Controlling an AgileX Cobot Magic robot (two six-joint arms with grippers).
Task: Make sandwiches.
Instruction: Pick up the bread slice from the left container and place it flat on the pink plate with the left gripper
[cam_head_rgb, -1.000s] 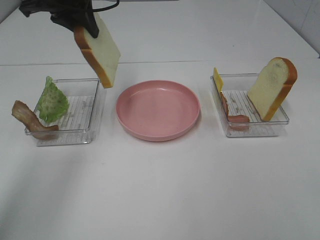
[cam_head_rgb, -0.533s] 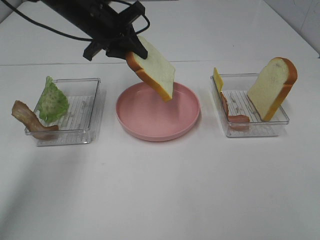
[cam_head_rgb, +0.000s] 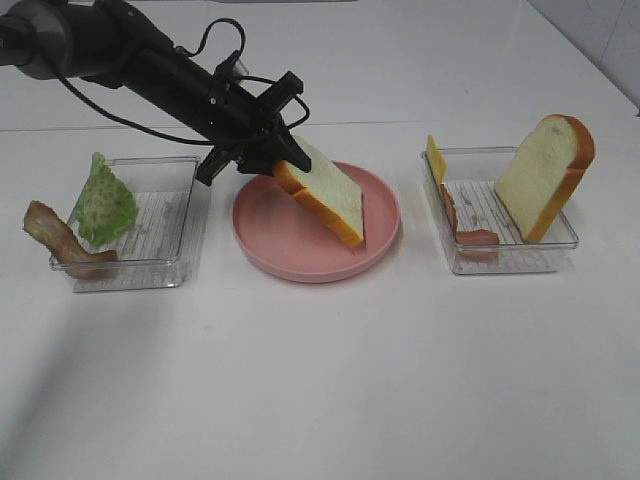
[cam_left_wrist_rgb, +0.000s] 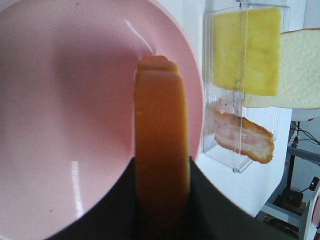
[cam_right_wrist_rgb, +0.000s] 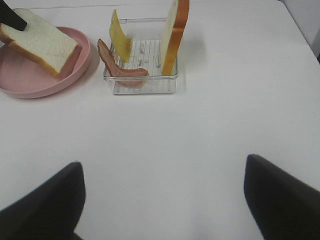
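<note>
White bread slice (tilted) clamped in left gripper.

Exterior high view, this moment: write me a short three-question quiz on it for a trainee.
1. True or false: the left gripper holds a bread slice tilted over the pink plate.
2. Where is the lettuce? A in the left tray; B on the pink plate; C in the left gripper.
3. Fill in: in the right tray, the second bread slice stands upright near the yellow ____.
Key: 1 true; 2 A; 3 cheese.
</note>
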